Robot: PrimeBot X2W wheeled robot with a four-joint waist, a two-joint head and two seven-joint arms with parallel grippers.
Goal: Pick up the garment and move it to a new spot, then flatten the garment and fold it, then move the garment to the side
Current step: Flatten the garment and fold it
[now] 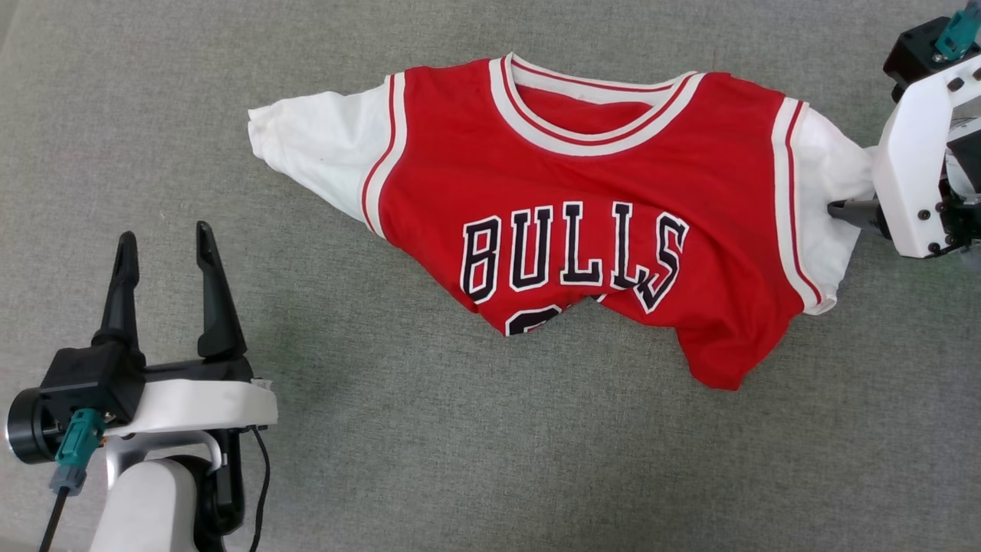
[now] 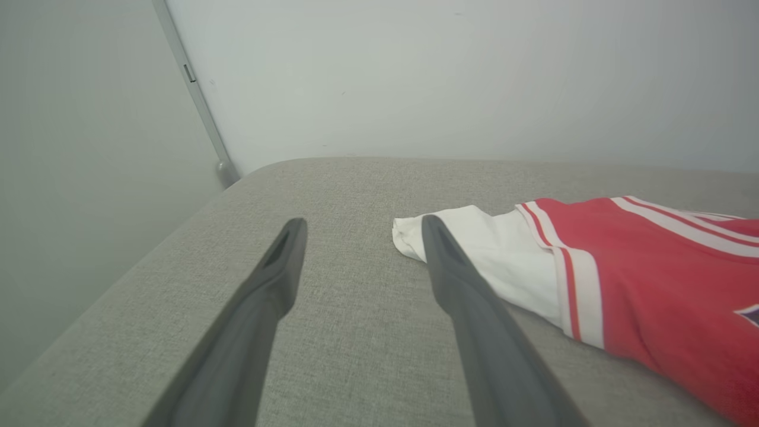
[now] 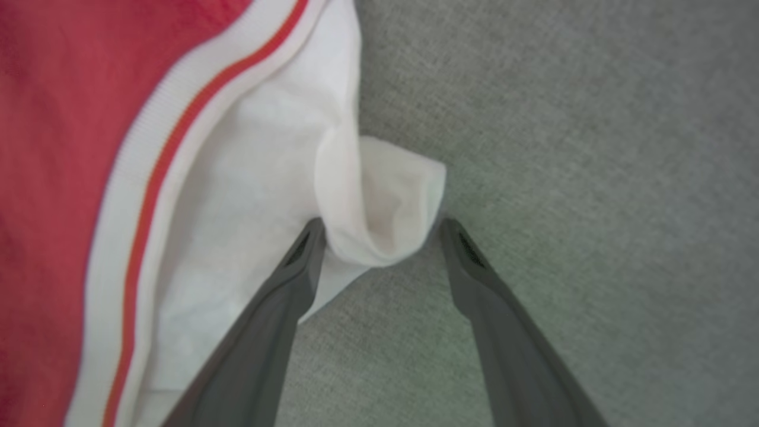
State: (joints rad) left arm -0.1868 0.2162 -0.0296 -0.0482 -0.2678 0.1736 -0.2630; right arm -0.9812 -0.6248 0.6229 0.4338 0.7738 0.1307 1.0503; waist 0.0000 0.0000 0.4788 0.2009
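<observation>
Across the middle of the head view and out toward 2 o'clock, the Bulls jersey [image 1: 582, 192] lies front-up on a grey upholstered surface [image 1: 460, 460]. Its collar points to 12 o'clock, and its lower body is rucked up so the number under the lettering is mostly hidden.

At 3 o'clock the right gripper [image 3: 382, 224] has its jaws spread wide, one finger on either side of the rolled tip of a white sleeve [image 3: 267, 178]. It is at the cloth but not closed on it, so it holds nothing. At 8 o'clock the left gripper [image 1: 165, 232] stands just as wide and empty, well apart from the red body. In its wrist view the other sleeve [image 2: 474, 255] lies just past one finger.

The cloth looks thin, light and limp. It should drape and stretch rather than keep any shape, and it will likely drag on the woven upholstery. Lifted by one sleeve tip alone, the body would probably trail and twist. The rolled tip looks thick enough for a firm pinch. For flattening, the striped shoulder seams at 9 and 3 o'clock of the collar seem the sounder holds, one per gripper.
</observation>
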